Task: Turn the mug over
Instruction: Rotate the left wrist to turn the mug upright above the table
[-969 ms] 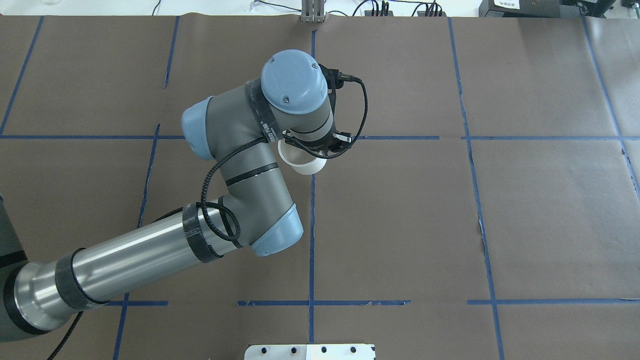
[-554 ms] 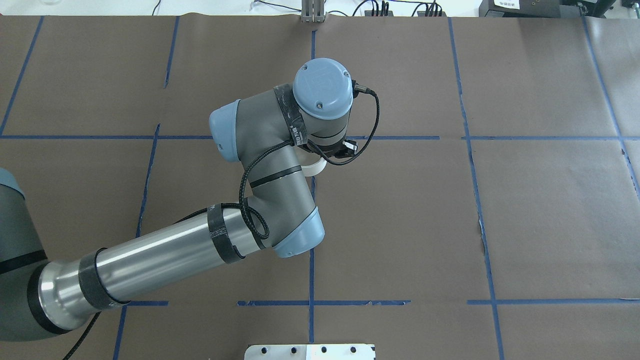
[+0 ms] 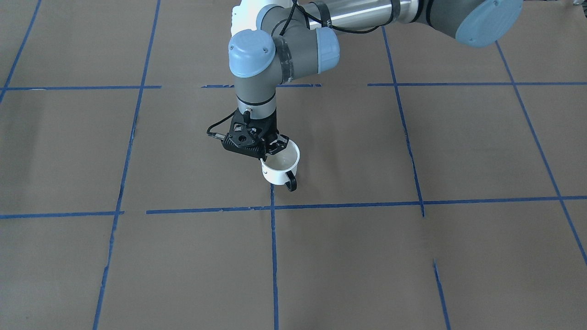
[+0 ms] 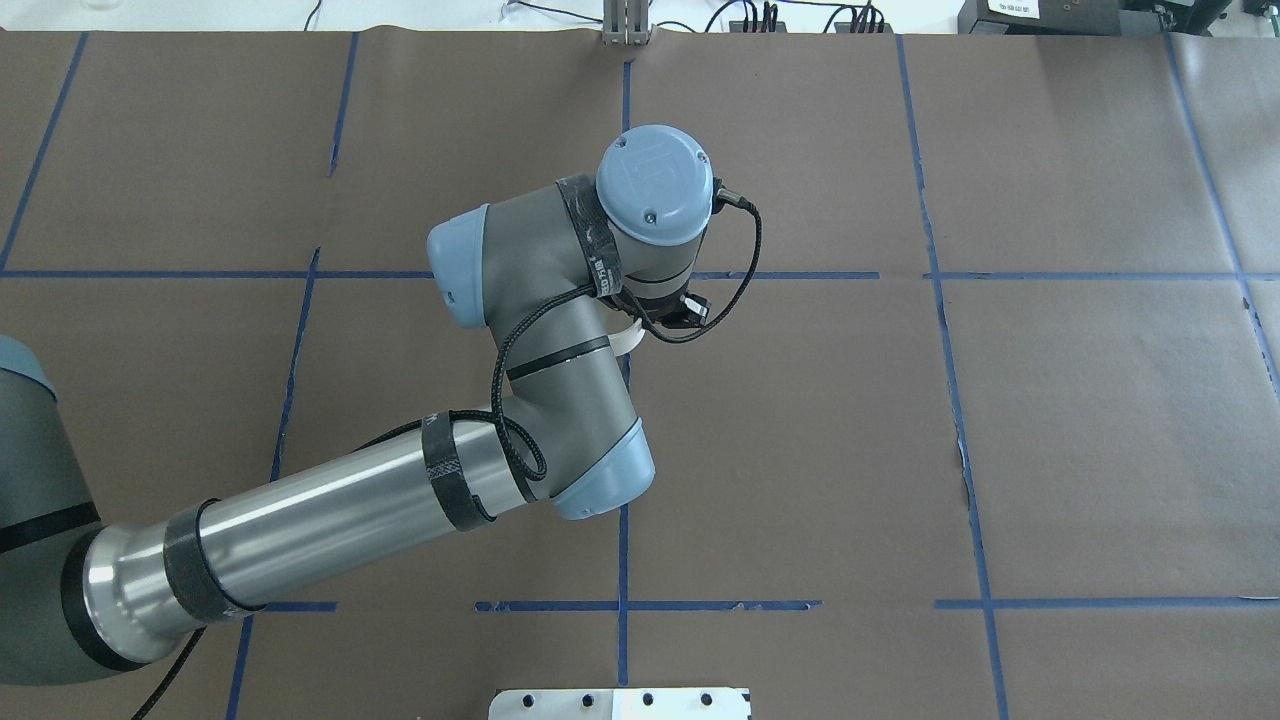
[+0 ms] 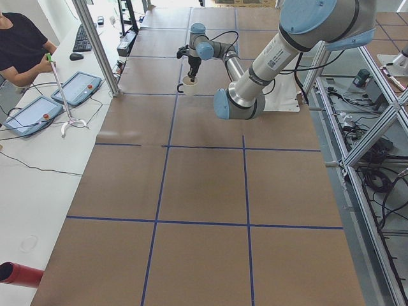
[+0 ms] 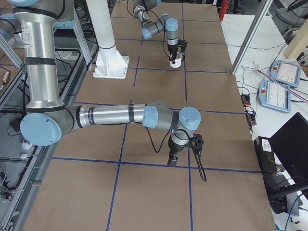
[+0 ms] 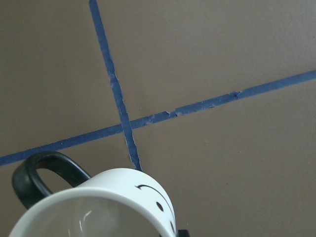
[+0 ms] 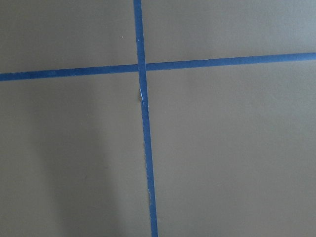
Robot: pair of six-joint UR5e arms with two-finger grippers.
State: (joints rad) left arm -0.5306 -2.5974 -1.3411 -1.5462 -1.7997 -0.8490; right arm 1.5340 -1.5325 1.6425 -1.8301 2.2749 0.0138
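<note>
The white mug with a black handle hangs opening-up, slightly tilted, at or just above the table near a tape crossing. My left gripper is shut on its rim, pointing down. The overhead view shows only a white sliver of the mug under the wrist. The left wrist view shows its rim, smiley face and handle. My right gripper shows only in the exterior right view, well above the table far from the mug. I cannot tell whether it is open.
Brown paper with blue tape lines covers the table. A metal plate sits at the near edge and a post at the far edge. An operator sits beside tablets at the table's side.
My left arm has moved right and its wrist has turned. The mug, earlier tilted with its opening showing below the wrist, is now almost hidden under it.
</note>
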